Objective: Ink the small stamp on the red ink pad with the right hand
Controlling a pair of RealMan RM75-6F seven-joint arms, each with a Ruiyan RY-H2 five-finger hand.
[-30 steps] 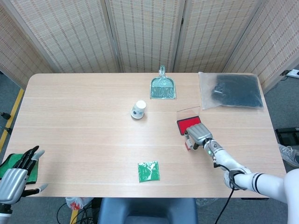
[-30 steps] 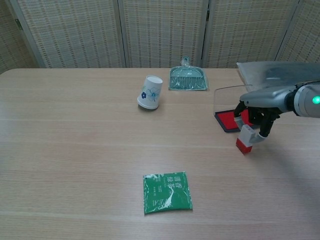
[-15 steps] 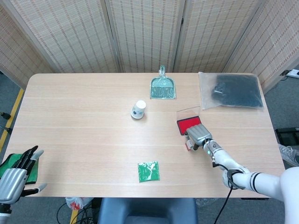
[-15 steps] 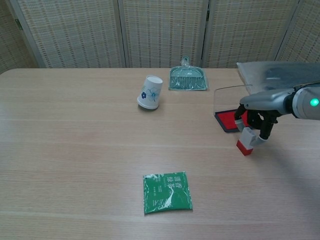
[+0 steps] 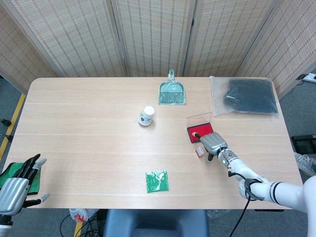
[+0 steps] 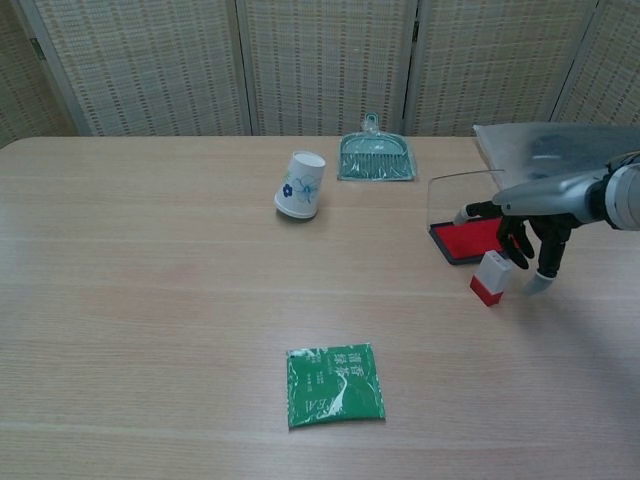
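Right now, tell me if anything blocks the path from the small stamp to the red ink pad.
Nothing visible does. The small stamp stands on the table just beside the red ink pad, whose clear lid is raised behind it. The right hand hovers over both.

The small stamp (image 6: 489,277), white on top with a red base, stands tilted on the desk (image 6: 150,300), just in front of the red ink pad (image 6: 468,239). The ink pad lies flat and open, its clear lid (image 6: 455,195) raised upright behind the red surface.
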